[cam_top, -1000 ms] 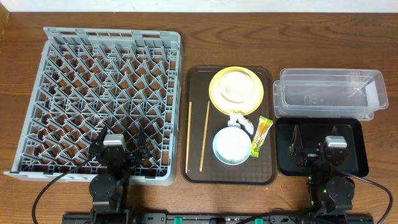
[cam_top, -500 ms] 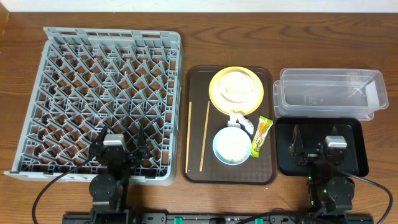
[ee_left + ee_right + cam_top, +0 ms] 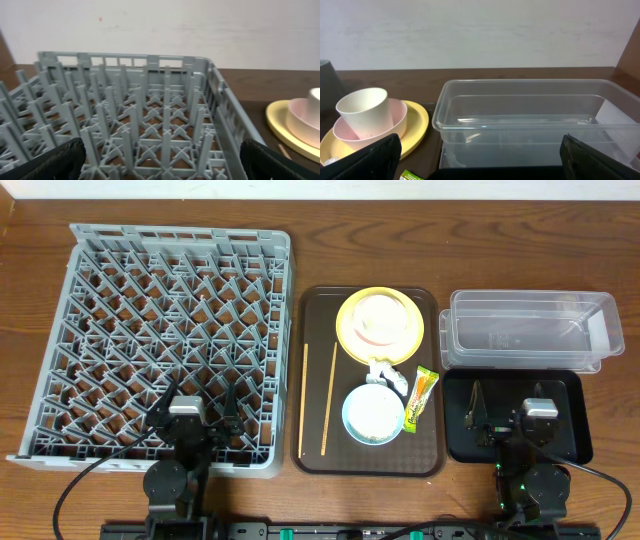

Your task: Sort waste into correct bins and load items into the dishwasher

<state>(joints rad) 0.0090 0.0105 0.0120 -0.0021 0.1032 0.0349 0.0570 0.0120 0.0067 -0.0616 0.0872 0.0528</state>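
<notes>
1. the left gripper (image 3: 162,162) has its fingers spread wide with nothing between them. it hangs over the 6 o'clock edge of the grey dish rack (image 3: 180,232).
2. the right gripper (image 3: 480,167) is also spread wide and holds nothing. it sits over the black tray (image 3: 575,395).
3. the clear container (image 3: 530,300) lies at the black tray's 12 o'clock, right against its edge.
4. the brown serving tray (image 3: 312,320) lies at the rack's 3 o'clock, between the rack and the two bins.
5. at the serving tray's 12 o'clock end is the yellow plate (image 3: 347,330). it carries a pink bowl (image 3: 395,122) with the white cup (image 3: 362,112) upright inside.
6. the blue bowl (image 3: 347,415) sits at the plate's 6 o'clock, with the crumpled napkin (image 3: 387,376) between the two.
7. the snack wrapper (image 3: 421,397) lies just beside the bowl, at its 2 o'clock.
8. the two chopsticks (image 3: 304,400) lie at the bowl's 9 o'clock, apart from each other, each running from 12 to 6.
</notes>
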